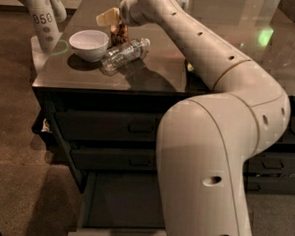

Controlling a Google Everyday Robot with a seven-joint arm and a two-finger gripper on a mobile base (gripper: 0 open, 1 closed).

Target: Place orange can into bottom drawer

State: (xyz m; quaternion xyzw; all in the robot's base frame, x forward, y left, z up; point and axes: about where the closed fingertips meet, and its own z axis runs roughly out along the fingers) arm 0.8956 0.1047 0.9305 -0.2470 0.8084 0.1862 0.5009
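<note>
Digits "850", dark on white spotted post (42, 19), standing well left of gripper (112, 21), roughly level with it; gripper up over far part of table (80, 77).
</note>
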